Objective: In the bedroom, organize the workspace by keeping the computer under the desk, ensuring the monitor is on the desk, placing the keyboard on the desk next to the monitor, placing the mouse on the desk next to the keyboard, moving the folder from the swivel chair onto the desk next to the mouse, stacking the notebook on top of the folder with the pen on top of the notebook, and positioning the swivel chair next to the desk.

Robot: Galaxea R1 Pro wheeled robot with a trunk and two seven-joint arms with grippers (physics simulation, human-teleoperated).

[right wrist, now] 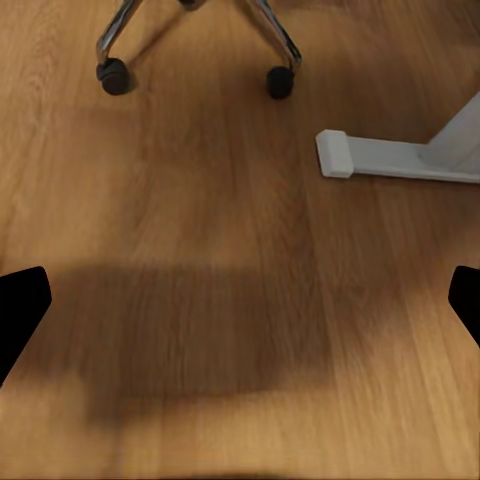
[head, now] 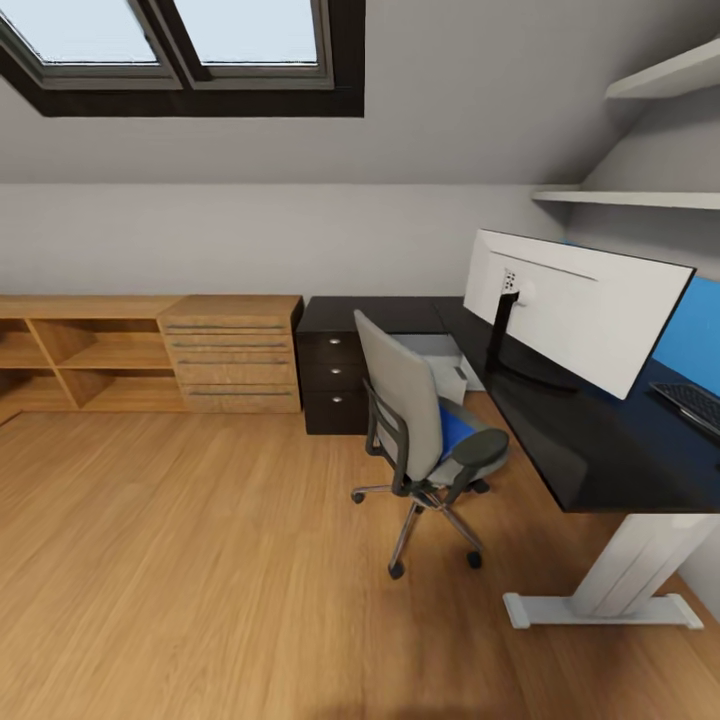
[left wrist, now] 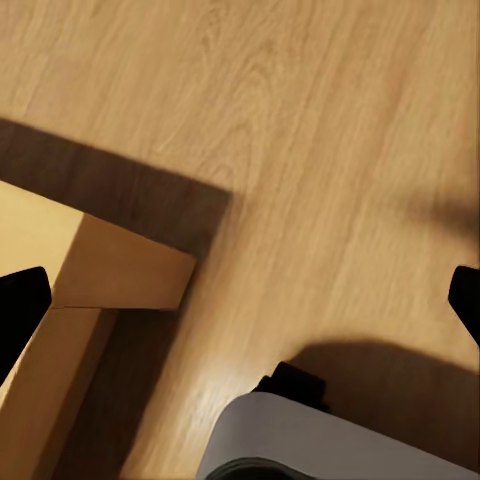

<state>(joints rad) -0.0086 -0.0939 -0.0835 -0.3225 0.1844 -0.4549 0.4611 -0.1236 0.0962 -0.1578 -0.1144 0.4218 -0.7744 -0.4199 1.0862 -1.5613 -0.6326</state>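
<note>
The swivel chair [head: 405, 410] stands on the floor by the desk [head: 600, 455], its grey back towards me. The blue folder [head: 456, 428] lies on its seat. On the black desk top stands the monitor [head: 590, 310], pale back facing me, and the keyboard [head: 692, 402] lies at the far right edge. The pale computer [head: 442, 365] sits under the desk behind the chair. The mouse, notebook and pen are out of view. My left gripper [left wrist: 240, 305] hangs open over bare floor. My right gripper [right wrist: 240, 305] is open above the floor, short of the chair's casters [right wrist: 280, 80].
Low wooden shelving [head: 90, 355] and a wooden drawer chest [head: 235, 355] line the back wall. The desk's dark drawer unit [head: 335, 385] stands beside them. The white desk foot [right wrist: 400, 158] lies ahead on the right. A wooden furniture corner [left wrist: 110, 270] is near my left arm.
</note>
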